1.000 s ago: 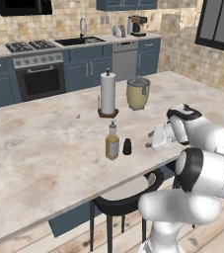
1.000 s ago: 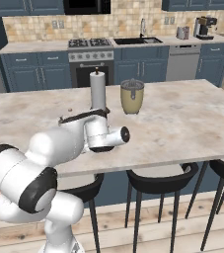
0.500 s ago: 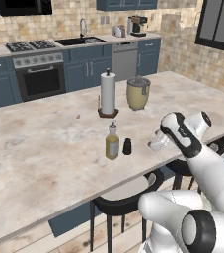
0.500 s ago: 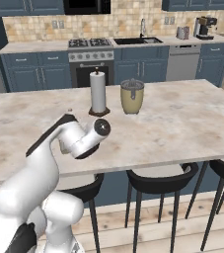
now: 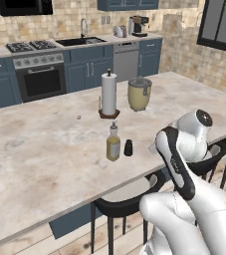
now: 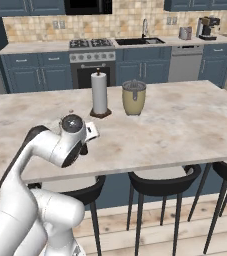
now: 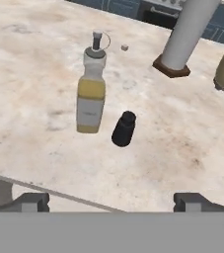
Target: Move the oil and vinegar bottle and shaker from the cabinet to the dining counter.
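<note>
With both the oil and vinegar bottle (image 7: 91, 94) and the shaker (image 7: 124, 129) standing upright on the dining counter (image 5: 40, 149), the carrying part of the task looks finished, and the step in hand reads as pulling clear after the last set-down. In the hand view the bottle sits at upper left of centre and the shaker just beside it, lower and to its right, a narrow gap between them. In the left base view the 2 items stand near the middle of the frame, close to the counter's near edge, with the paper towel roll (image 5: 108, 94) and the beige pot (image 5: 139, 94) farther up the frame.

The gripper (image 7: 111, 201) has its jaws spread wide and holds nothing; its 2 tips show at the bottom of the hand view, near the counter's edge and well apart from both items. My judgement: any next move calls only for a retreat that avoids knocking the shaker or bottle, and perhaps the stools below.
</note>
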